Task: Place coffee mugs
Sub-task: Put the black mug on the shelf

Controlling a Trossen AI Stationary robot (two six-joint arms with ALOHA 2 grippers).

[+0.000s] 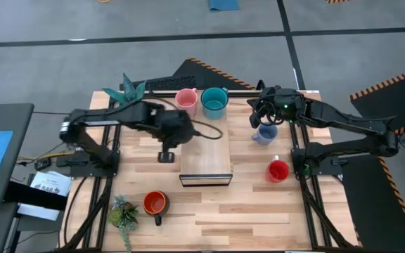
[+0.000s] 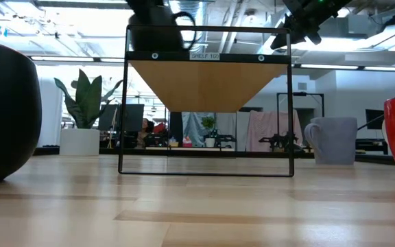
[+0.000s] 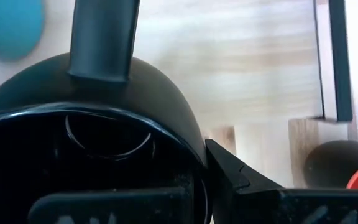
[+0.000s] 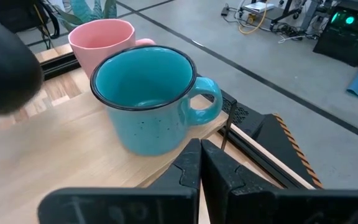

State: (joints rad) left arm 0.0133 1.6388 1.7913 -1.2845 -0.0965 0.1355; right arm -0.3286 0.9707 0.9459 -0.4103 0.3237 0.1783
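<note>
Wooden table (image 1: 259, 211) with small shelf (image 1: 205, 158); left gripper (image 1: 166, 156) clamped on black mug (image 3: 92, 143), carried toward shelf; right gripper (image 4: 201, 163) closed, empty, near teal mug (image 4: 146, 99).

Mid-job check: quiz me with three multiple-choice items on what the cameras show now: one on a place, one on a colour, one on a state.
1. Where is the pale blue ceramic mug?
A. On top of the wooden shelf
B. On the tabletop, right of the shelf
C. Inside the left tool

2. What colour is the mug right beside the pink ceramic mug?
A. Teal
B. Red
C. Yellow

3. What state is the right tool in?
A. Wide open
B. Shut on a mug handle
C. Shut, holding nothing

Answers:
1. B: the high view shows it on the bare wood past the shelf's right edge.
2. A: the teal ceramic mug stands next to the pink one at the far edge.
3. C: in the right wrist view its fingers meet with nothing between them.
</note>
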